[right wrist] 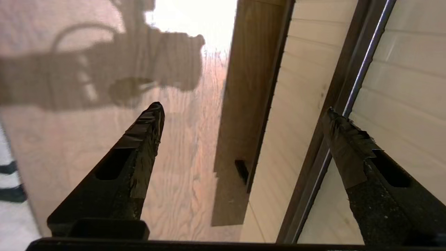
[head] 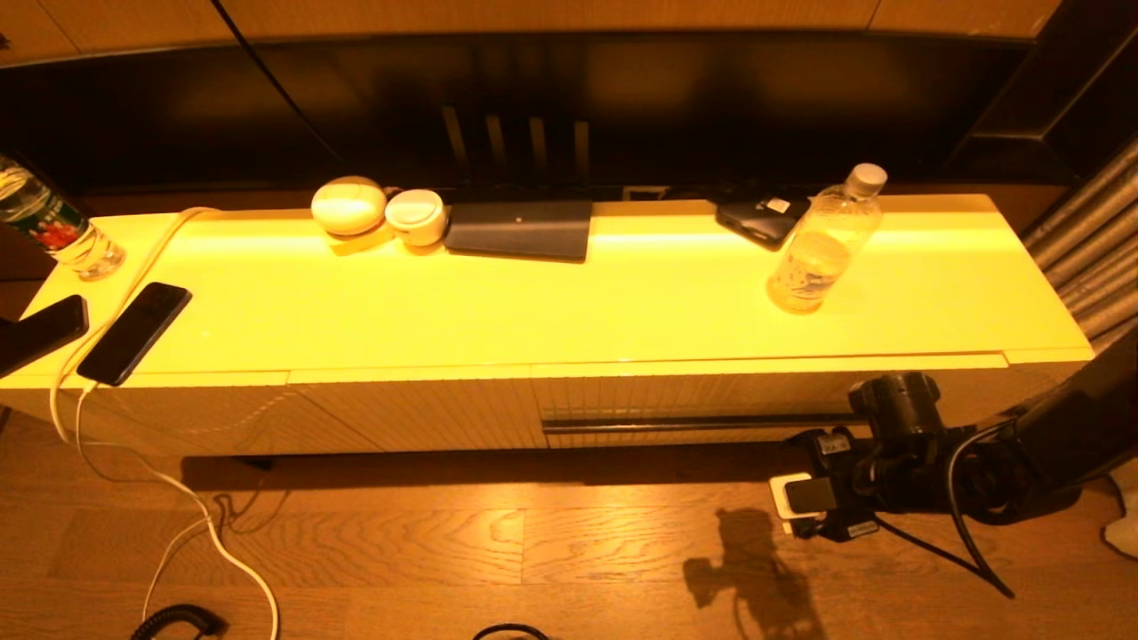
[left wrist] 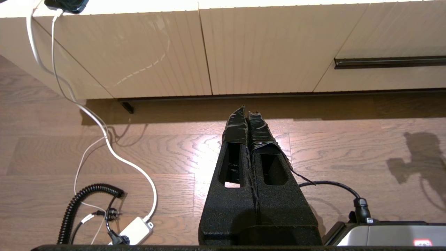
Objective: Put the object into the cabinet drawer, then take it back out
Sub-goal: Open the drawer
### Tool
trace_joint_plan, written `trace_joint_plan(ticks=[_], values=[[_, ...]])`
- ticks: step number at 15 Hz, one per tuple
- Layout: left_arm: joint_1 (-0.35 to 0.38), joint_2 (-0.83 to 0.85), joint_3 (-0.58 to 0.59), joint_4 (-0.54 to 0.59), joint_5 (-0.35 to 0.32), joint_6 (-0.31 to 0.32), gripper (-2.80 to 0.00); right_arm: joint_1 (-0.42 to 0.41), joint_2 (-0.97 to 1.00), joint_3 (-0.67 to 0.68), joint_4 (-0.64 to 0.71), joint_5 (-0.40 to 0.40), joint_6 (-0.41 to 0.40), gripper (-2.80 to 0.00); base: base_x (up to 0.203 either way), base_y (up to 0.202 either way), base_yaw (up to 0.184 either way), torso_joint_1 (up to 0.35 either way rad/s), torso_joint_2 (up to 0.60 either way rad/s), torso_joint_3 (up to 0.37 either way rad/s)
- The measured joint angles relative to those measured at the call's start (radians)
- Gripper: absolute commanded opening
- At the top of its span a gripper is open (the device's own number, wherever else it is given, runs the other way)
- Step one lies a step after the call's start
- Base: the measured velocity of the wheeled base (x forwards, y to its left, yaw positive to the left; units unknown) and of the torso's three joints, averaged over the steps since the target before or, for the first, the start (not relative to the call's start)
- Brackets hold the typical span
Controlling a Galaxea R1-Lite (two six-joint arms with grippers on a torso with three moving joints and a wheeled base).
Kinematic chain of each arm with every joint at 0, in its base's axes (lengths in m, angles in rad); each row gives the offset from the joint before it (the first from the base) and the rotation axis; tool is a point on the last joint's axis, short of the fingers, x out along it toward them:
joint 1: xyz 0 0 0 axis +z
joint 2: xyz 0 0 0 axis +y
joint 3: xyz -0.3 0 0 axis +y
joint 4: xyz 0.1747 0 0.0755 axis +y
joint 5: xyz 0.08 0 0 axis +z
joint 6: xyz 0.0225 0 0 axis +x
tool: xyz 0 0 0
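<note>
Two bottles stand on the cabinet's worktop (head: 569, 302). One is the clear water bottle (head: 827, 240) with a white cap, upright toward the right end. The other, the bottle with the green-and-red label (head: 49, 227), stands at the far left end. Two dark phones (head: 133, 332) lie near that left end, one of them with a white cable (head: 178, 498) trailing to the floor. Along the back edge sit two round white items (head: 382, 212), one flat dark pad (head: 520, 229) and one small black device (head: 760, 220).

The right end effector (right wrist: 244, 115) hangs low in front of the cabinet, its fingers spread wide and holding nothing. One finger (right wrist: 343, 139) lies across the long dark handle slot (head: 693, 423) of the cabinet drawer (head: 765, 404); whether it touches is unclear. The other finger is over the wooden floor (head: 444, 542). The drawer is closed. The clear water bottle stands above and beyond this end effector, on the worktop over the drawer, well apart from the fingers.

The left end effector (left wrist: 247, 115) hangs above the floor with its fingers pressed together and empty. It faces the ribbed cabinet front to the left of the drawer. The bottle is well off to its right, up on the worktop.
</note>
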Motion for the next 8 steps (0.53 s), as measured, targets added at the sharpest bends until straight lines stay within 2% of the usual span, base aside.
trace_joint_plan(ticks=[8], values=[[0.000,0.000,0.000,0.000,0.000,0.000,-2.80,-0.017,0.112,-0.095,-0.073,-0.009,0.006,0.00,0.000,0.000,0.000,0.000,0.00,0.000]])
